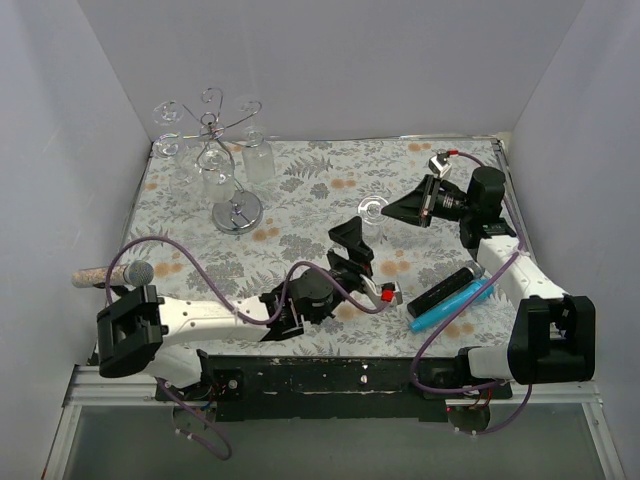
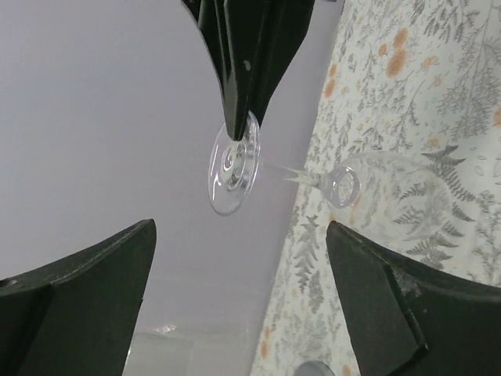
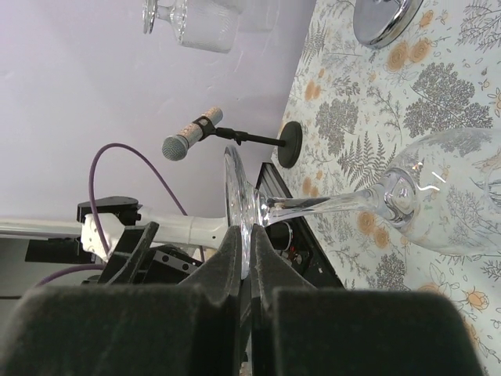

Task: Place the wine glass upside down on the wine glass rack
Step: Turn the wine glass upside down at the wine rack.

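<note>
Wine glass (image 3: 438, 196) hangs above the table, well apart from the rack (image 1: 237, 212), my right gripper (image 3: 249, 243) clamped on its foot, I reckon for hanging it up bowl-down, while my left gripper (image 1: 352, 238) gapes empty.

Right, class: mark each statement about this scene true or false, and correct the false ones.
1. The right claw pinches the glass by its foot. True.
2. The left claw is shut on the stem. False: it is open, and the glass is clear of its fingers.
3. The rack stands at the far left of the table. True.
4. The glass in the claw hangs on the rack. False: it is held over the table, well apart from the rack.
</note>
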`<act>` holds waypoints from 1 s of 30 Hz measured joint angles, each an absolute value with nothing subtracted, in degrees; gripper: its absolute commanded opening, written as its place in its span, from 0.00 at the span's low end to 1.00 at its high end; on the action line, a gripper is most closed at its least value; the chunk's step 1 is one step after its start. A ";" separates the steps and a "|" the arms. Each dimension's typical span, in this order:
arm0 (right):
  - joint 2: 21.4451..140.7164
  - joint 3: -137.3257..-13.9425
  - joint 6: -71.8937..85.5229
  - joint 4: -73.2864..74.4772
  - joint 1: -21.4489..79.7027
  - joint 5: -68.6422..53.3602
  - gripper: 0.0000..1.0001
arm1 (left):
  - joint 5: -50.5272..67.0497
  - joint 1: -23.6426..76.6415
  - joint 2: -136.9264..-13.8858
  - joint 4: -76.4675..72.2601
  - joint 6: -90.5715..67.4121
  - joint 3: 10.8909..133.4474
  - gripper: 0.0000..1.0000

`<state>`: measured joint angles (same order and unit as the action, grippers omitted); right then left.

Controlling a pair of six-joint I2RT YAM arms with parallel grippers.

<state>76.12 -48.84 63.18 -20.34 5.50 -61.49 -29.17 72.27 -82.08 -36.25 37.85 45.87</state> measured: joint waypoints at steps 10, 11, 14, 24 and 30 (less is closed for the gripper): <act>76.01 -48.84 62.04 -20.93 4.56 -61.65 0.01 | -22.74 68.47 -76.58 -4.08 -9.72 66.28 0.98; 75.99 -48.84 61.56 -20.82 4.54 -61.65 0.01 | -19.33 65.80 -76.47 -1.17 -16.58 68.99 0.98; 75.77 -48.84 60.53 -20.49 4.49 -61.67 0.01 | -9.78 56.55 -74.76 2.96 -33.41 71.61 0.98; 75.57 -48.84 58.65 -19.79 4.49 -61.76 0.01 | 15.84 38.46 -74.70 7.29 -79.26 71.07 0.91; 75.24 -48.84 58.46 -19.66 4.49 -61.93 0.01 | 20.88 38.41 -74.70 4.47 -90.32 65.06 0.92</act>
<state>75.24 -48.84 58.46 -19.66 4.49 -61.93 20.88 38.41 -74.70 4.47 -90.32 65.06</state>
